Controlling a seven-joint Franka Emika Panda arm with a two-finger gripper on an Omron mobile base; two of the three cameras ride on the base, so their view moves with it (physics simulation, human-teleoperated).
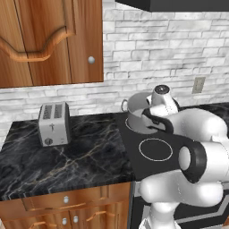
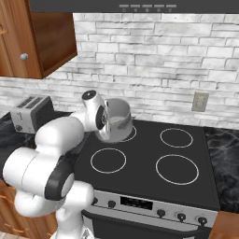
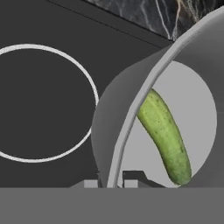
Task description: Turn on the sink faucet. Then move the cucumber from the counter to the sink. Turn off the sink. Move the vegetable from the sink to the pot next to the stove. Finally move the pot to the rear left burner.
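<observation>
Right, the pot (image 2: 116, 119) is over the rear left burner area of the black stove (image 2: 154, 163), and the pincer (image 3: 111, 180) is pinching its rim: in the hand view one small finger tip (image 3: 91, 183) stands outside the thin grey wall and the other inside it, nearly pressed together with the rim between them. The cucumber (image 3: 165, 136) lies inside the pot on its pale bottom, yellowish-green and speckled, slanting away from the wall and not touching the finger tips. Beside the pot in that view there's a white burner ring (image 3: 30, 103) on the dark cooktop, and a corner of the veined black bench (image 3: 144, 15) past the stove's edge.

From the left base view, the pot (image 1: 136, 112) sits at the back of the stove, partly hidden behind the white arm, one small side handle poking out to the left. The silver toaster (image 1: 53, 123) stands well apart on the bench (image 1: 67, 156), to the left. Whether the pot is resting on the cooktop or lifted just clear of it, I can't tell.
</observation>
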